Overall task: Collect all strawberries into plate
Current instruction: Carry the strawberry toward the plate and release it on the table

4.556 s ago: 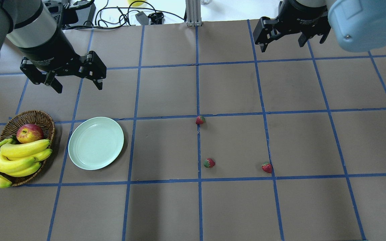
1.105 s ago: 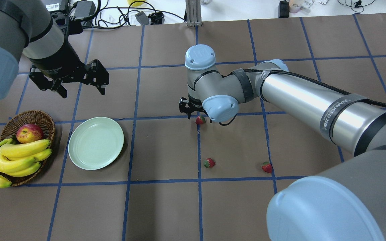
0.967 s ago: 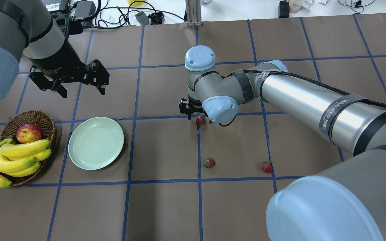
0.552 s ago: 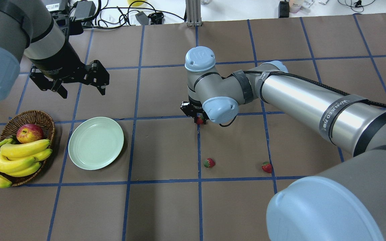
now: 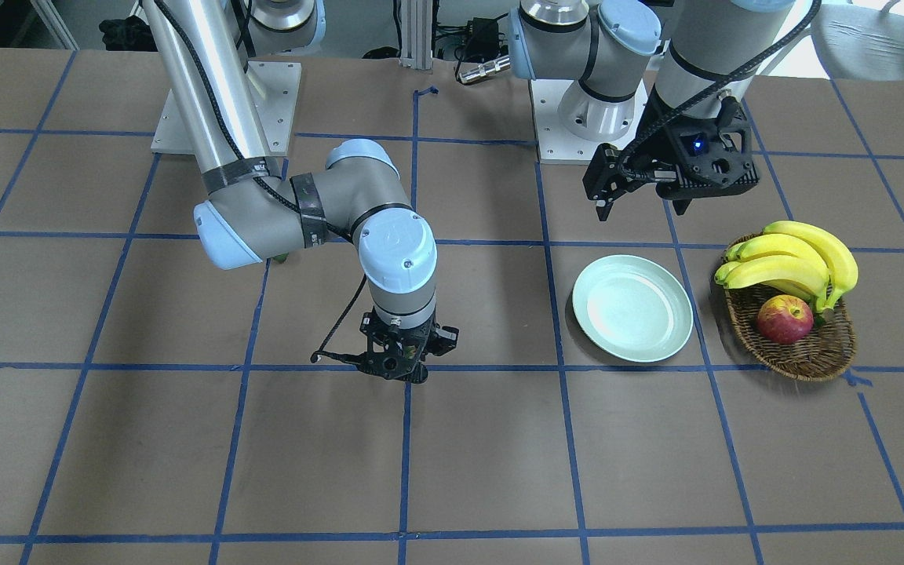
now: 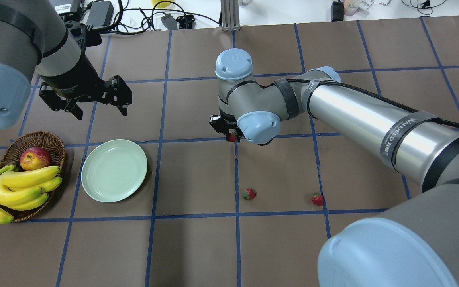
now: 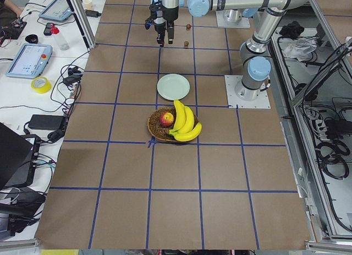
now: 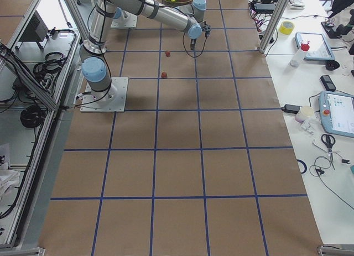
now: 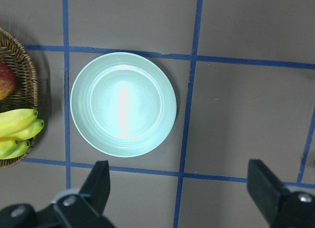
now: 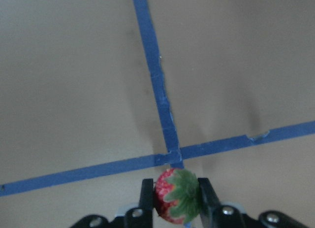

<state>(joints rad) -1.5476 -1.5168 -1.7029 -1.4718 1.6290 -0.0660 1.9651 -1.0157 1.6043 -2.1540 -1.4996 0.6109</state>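
Right fingers (image 10: 146,197) clamped on strawberry (image 10: 176,196) between them; left fingers (image 9: 100,182) apart, clear of plate (image 9: 123,104).

Overhead, front cameras face each other, looking steeply down; side cameras far; wrist cameras close. Left wrist, overhead share plate (image 9: 123,104).

On the brown table (image 7: 176,211), gridded with blue tape, a basket (image 7: 157,133) holds an apple (image 7: 166,119) and bananas (image 7: 186,123); the plate (image 7: 173,87) lies just beyond it. Farther off, two tiny strawberries (image 7: 186,44) sit apart, near a dark hand (image 7: 162,32) hanging fingers-down under silver arm links; which arm it belongs to cannot be told here. An arm base (image 7: 252,79) stands right of the plate, and tablets (image 7: 30,59), yellow tape (image 7: 40,84) and cables crowd the white side table (image 7: 14,90).
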